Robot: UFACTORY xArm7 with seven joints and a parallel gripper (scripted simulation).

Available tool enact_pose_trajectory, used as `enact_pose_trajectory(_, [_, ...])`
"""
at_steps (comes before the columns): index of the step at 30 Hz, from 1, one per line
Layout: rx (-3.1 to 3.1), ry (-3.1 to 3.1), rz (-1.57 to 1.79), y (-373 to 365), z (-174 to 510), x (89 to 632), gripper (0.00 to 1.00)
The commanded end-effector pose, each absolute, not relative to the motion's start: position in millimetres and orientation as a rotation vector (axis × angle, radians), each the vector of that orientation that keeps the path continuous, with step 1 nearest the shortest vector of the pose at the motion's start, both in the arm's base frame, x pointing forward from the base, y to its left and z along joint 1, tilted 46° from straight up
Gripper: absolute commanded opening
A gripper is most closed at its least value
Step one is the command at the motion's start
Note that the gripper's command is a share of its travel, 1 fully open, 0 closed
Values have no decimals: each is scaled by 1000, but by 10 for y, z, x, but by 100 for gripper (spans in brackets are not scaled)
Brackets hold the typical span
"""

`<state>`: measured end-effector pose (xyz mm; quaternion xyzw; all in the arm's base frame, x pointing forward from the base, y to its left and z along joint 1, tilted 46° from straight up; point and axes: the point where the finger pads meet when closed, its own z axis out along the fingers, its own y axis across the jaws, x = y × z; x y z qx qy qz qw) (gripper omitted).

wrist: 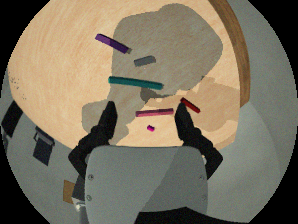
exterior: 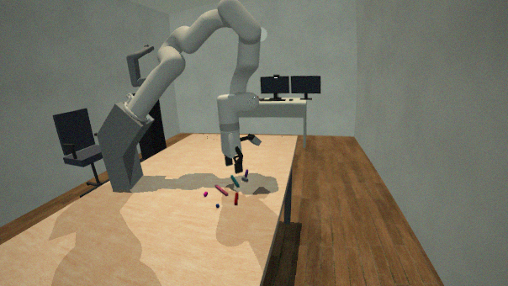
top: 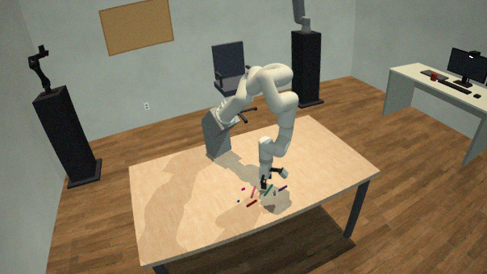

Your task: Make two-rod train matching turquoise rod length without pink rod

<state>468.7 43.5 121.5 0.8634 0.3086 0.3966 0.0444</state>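
Observation:
Several rods lie flat and apart near the table's front right. The turquoise rod (top: 268, 189) (wrist: 136, 83) is in the middle. A purple rod (top: 282, 188) (wrist: 112, 43) and a short grey rod (top: 274, 193) (wrist: 144, 62) lie beyond it. A pink rod (top: 253, 192) (wrist: 154, 112), a red rod (top: 251, 203) (wrist: 190, 104), a magenta rod (top: 243, 188) (wrist: 152, 128) and a tiny blue rod (top: 238, 201) lie on its other side. My gripper (top: 263, 184) (exterior: 234, 164) (wrist: 146, 109) is open and empty. It hangs above the table, over the pink rod and close to the turquoise rod.
The arm's grey base (top: 215, 137) stands at the table's back edge. The table's front right edge (top: 322, 201) runs close to the rods. A chair, black pedestals and a desk with monitors stand off the table.

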Motion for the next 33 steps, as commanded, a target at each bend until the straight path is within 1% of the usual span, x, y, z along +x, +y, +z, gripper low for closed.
enact_pose_trajectory(1, [2789,759,1230,435,1209,4678,100])
enact_pose_trajectory(13, [3054,150,1270,441,1181,4646,100])
enact_pose_trajectory(15, [3054,150,1270,441,1181,4646,100])
enact_pose_trajectory(17, [3110,-50,1271,443,1172,4637,100])
enact_pose_trajectory(30, [3208,-779,1229,448,1144,4605,100])
enact_pose_trajectory(32, [3208,-779,1229,448,1144,4605,100])
enact_pose_trajectory(33, [3208,-931,1212,449,1138,4599,100])
